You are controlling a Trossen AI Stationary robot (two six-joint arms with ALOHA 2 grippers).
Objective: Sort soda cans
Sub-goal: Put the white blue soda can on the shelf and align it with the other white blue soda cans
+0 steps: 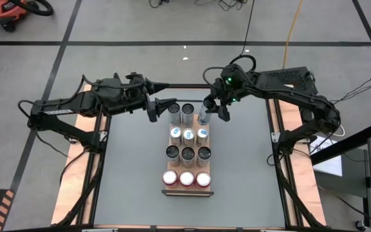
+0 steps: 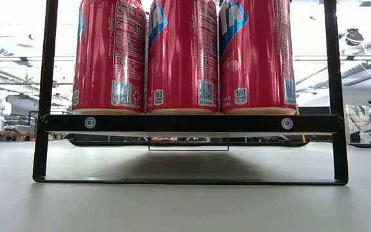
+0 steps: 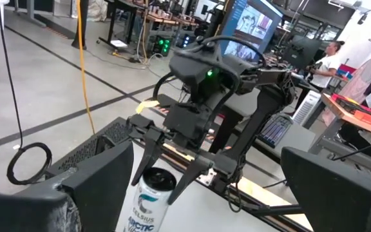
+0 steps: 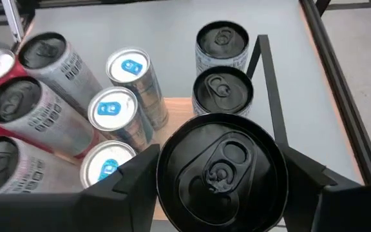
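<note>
Aluminium, thin-walled and slick, so each can likely dents under hard squeezing; best taken across the upper body. Left gripper (image 1: 154,108) waits spread wide beside the rack (image 1: 187,191) (eleven cans stand there). Right gripper (image 1: 212,109) clasps a silver-grey can (image 4: 221,173) above the back row's vacant corner.

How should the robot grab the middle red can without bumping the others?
Probably from straight above, by its top end. The middle red can stands upright, squeezed between two other red cans, so its sides are blocked. Fingers fit better at front and back, where the row of silver-grey cans seems to leave a gap.
</note>
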